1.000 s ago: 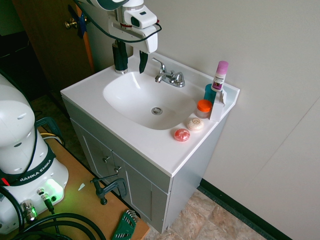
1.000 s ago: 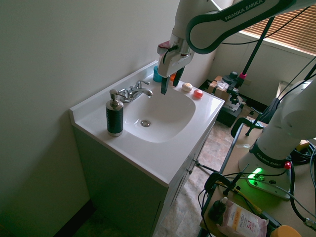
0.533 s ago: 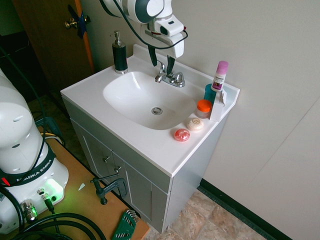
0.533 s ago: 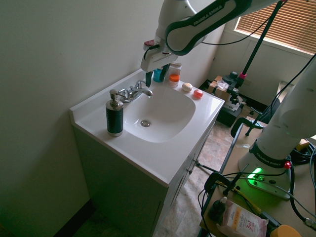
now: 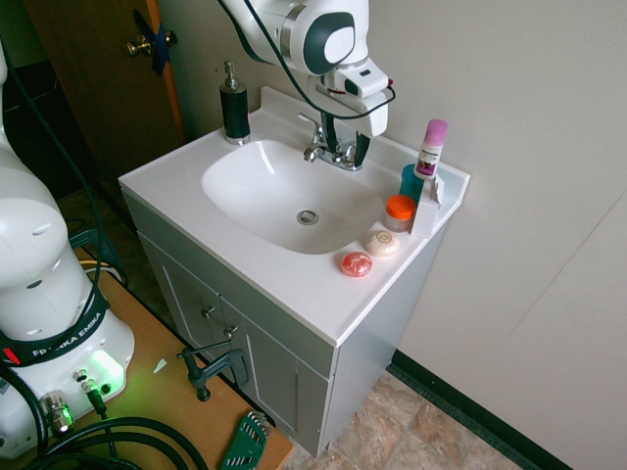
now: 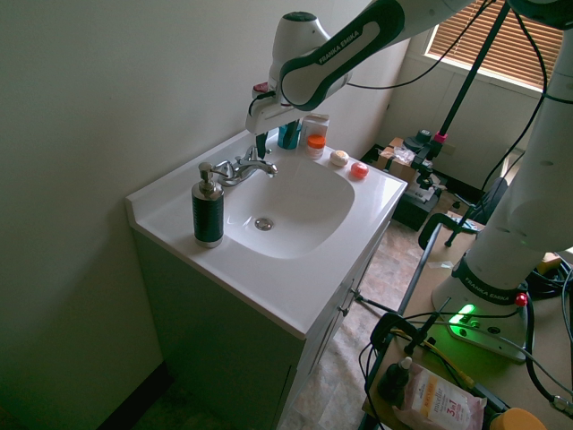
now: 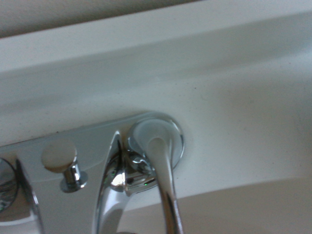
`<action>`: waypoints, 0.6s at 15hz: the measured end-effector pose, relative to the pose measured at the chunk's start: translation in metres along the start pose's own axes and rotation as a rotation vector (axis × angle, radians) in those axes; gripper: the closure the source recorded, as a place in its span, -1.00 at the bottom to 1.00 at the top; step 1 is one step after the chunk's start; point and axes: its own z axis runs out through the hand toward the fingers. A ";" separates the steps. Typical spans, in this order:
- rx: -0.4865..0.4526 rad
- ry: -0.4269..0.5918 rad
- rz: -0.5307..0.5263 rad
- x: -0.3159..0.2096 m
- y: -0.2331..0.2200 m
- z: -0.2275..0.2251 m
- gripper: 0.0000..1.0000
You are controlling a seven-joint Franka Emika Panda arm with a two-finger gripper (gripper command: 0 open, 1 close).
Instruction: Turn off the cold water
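Observation:
The two-handle chrome faucet (image 5: 331, 153) stands at the back of the white sink (image 5: 245, 284). No stream of cold water shows from its spout. The cold tap lever (image 5: 350, 153) is the faucet's right-hand end. In the wrist view the lever (image 7: 157, 146) sits close, its handle running toward the basin, beside the spout (image 7: 109, 195). My gripper (image 5: 345, 143) is open and hangs just over that lever, with one dark finger on each side of it. In the second exterior view the gripper (image 6: 262, 145) hovers at the faucet's (image 6: 242, 167) far end.
A black soap dispenser (image 5: 234, 106) stands at the sink's back left. At the back right are a blue cup (image 5: 410, 182), a pink-capped bottle (image 5: 430, 147) and an orange-lidded jar (image 5: 399, 210). Two round soaps (image 5: 368, 253) lie beside them. The wall rises close behind the faucet.
The gripper moved from near the soap dispenser across the back of the sink and came down over the faucet's right-hand lever. It stayed open.

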 end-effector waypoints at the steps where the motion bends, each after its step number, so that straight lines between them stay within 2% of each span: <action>1: -0.004 0.004 0.006 0.004 0.002 0.004 -1.00; 9: -0.002 0.092 0.038 0.060 0.000 0.020 -1.00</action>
